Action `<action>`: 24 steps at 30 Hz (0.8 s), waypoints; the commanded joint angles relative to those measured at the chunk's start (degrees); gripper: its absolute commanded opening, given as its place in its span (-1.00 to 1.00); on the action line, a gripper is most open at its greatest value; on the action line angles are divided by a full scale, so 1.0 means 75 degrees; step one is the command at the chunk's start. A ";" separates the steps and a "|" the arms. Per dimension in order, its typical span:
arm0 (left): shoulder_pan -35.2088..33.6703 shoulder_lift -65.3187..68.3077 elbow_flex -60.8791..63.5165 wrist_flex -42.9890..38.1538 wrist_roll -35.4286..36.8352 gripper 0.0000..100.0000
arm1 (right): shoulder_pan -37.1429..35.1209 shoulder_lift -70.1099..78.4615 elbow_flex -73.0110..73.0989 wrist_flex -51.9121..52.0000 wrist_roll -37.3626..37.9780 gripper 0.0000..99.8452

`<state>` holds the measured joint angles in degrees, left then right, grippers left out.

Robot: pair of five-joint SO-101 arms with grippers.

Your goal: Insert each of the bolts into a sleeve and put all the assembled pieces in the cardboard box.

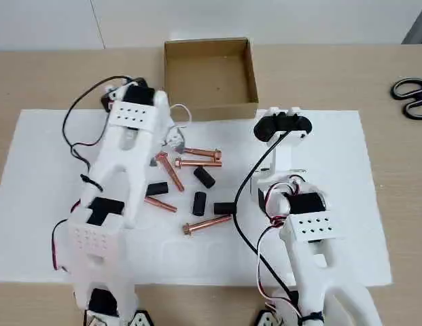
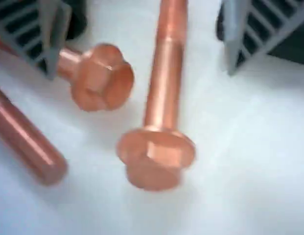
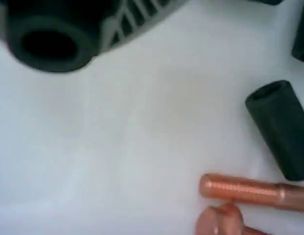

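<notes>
Several copper bolts point(image 1: 197, 163) are seen lying loose on a white sheet point(image 1: 346, 170) spread over the tabletop point(image 1: 34, 75), scattered in the space between the two arms. Short black sleeves point(image 1: 204, 177) are spread among them as separate pieces. The cardboard box point(image 1: 251, 68) is set open at the far edge of the sheet, beyond the scattered pieces and apart from them. In the left wrist view, one bolt point(image 2: 159, 98) is shown lying flat with its shaft running between the two ribbed fingers point(image 2: 44, 34) of the left tool point(image 2: 142, 68). That tool is spread wide and lowered close to the sheet, and the central bolt is touched by neither finger. The flanged head of a second bolt point(image 2: 100, 76) is seen just beside one finger, and the plain end of a third bolt point(image 2: 24, 142) is visible near it. In the right wrist view, one sleeve point(image 3: 49, 44) is shown with its open bore facing the camera, close against a ribbed grey part of the right tool point(image 3: 134, 19). Whether that tool is closed on it cannot be told. Another sleeve point(image 3: 279, 127) is seen lying on the sheet, near a threaded bolt end point(image 3: 249, 188). A pair of scissors point(image 1: 411, 98) is left on the bare tabletop, well apart from the pieces.
</notes>
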<state>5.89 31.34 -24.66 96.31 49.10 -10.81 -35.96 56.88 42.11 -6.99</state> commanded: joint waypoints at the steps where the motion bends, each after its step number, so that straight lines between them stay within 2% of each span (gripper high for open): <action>1: -0.0047 -0.0059 -0.0334 0.0199 0.0023 -0.56 | 0.0064 -0.0217 -0.0059 -0.0147 0.0000 -0.99; 24: -0.0070 0.0270 0.0147 0.0258 0.0035 -0.56 | 0.0064 -0.0217 -0.0059 -0.0123 0.0000 -0.99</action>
<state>5.89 32.48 -23.34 97.80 49.10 -10.81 -35.96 56.88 42.11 -6.99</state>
